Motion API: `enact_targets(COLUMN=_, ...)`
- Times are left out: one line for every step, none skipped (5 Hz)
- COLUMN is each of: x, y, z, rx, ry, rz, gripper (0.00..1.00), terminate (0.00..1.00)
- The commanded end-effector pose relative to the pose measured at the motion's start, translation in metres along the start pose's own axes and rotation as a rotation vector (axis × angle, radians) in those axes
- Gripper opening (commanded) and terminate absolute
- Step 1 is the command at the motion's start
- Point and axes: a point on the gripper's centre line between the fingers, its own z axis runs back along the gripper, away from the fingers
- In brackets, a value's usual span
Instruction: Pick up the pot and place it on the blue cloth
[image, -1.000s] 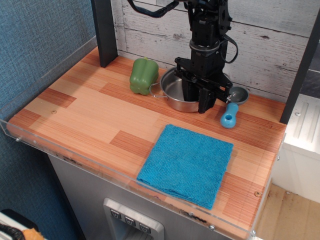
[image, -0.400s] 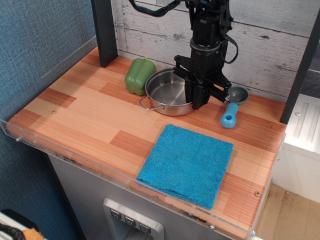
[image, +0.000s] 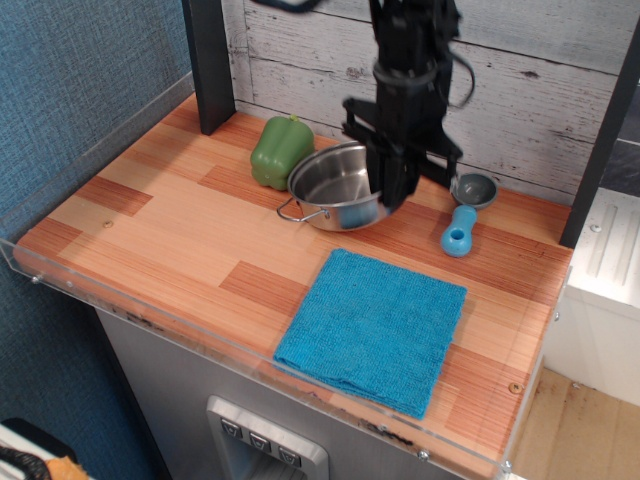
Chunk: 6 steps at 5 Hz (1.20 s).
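The surface (image: 170, 235) is carrying four things; the one blue cloth (image: 372, 330) is lying flat at the front, unmoved; the one pot (image: 335, 190) is now tilting with its right rim raised, no longer sitting flat as it was a second ago, beside the one green pepper (image: 279, 151); the pincer (image: 392, 195) is clamped on that rim and rising, so the carry to the cloth appears to be starting; the one blue-handled scoop (image: 465, 215) is lying just right.

lab mock kitchen | wood-look counter (image: 180, 215) | acrylic guard rim (image: 150, 310)
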Motion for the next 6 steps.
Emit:
enact_targets(x=-0.007, y=-0.013, z=0.054, rx=0.002, ry=-0.116, rz=-0.005, gripper=0.0, terminate=0.0)
enact_targets(x=-0.023, y=-0.039, z=0.057, rx=-0.032, ry=-0.086, rz=-0.064, gripper=0.0, terminate=0.0)
enact_targets(x=-0.044, y=-0.056, z=0.065, rx=-0.056, ry=-0.054, rz=-0.086, gripper=0.0, terminate=0.0)
enact_targets(x=-0.062, y=-0.064, z=0.064, rx=-0.097, ry=-0.022, rz=-0.103, gripper=0.0, terminate=0.0)
enact_targets(x=-0.077, y=-0.072, z=0.06, rx=-0.118, ry=0.019, rz=-0.135, gripper=0.0, terminate=0.0)
enact_targets(x=-0.078, y=-0.082, z=0.045, rx=-0.175, ry=0.048, rz=-0.159, gripper=0.0, terminate=0.0)
